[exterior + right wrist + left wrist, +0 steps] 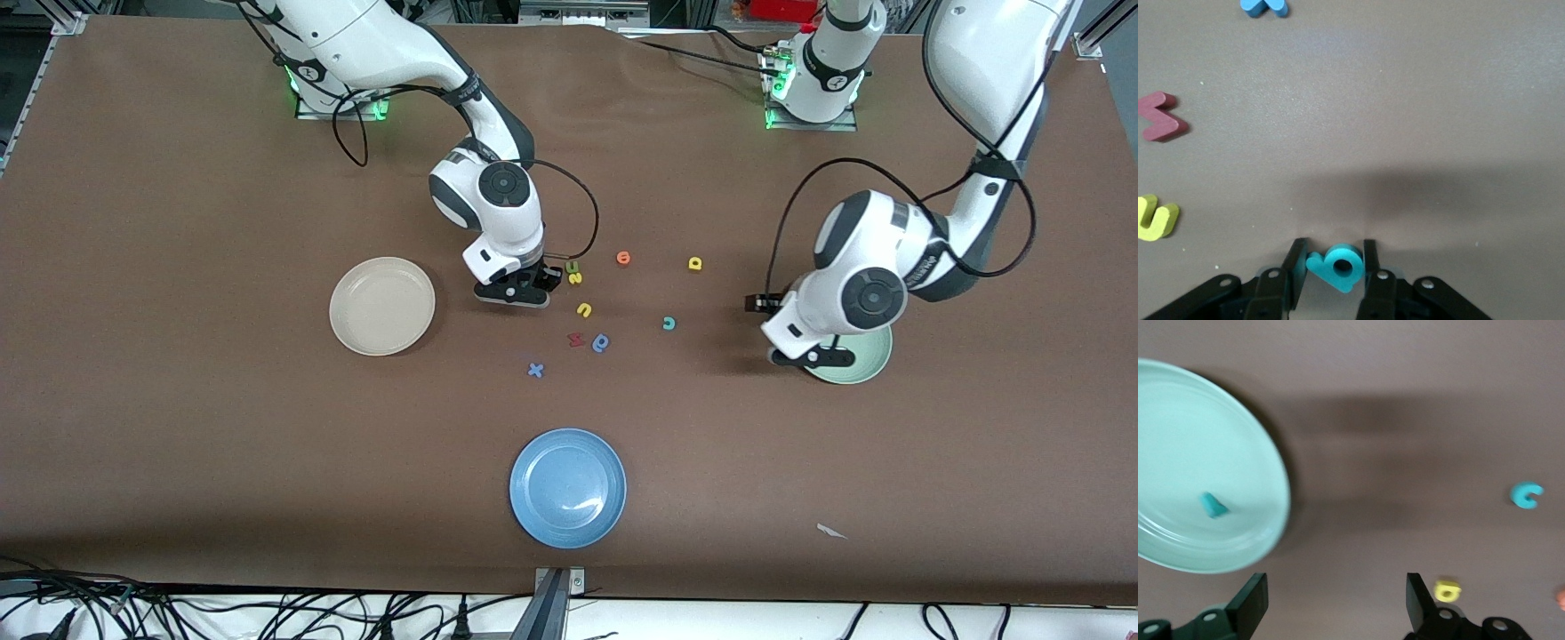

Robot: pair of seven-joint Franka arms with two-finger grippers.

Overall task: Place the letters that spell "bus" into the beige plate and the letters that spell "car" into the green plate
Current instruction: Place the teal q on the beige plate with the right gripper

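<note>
Letters being sorted: right gripper (1332, 265) clamped on teal "b" (1336, 267) beside beige plate (382, 306); left gripper (1335, 603) wide, empty, over green plate (1178, 453) holding teal "r" (1213, 505). Next: carry, release over beige.

A: What does everything stand on?
B: A broad desk (178, 427) under a matte brown cover, evenly lit from above, with soft shadows

A: And around it?
B: Metal framing (67, 22) at the eleven o'clock corner, black cables (267, 613) over a white strip at six to seven o'clock, a paper scrap (831, 532) towards five
</note>
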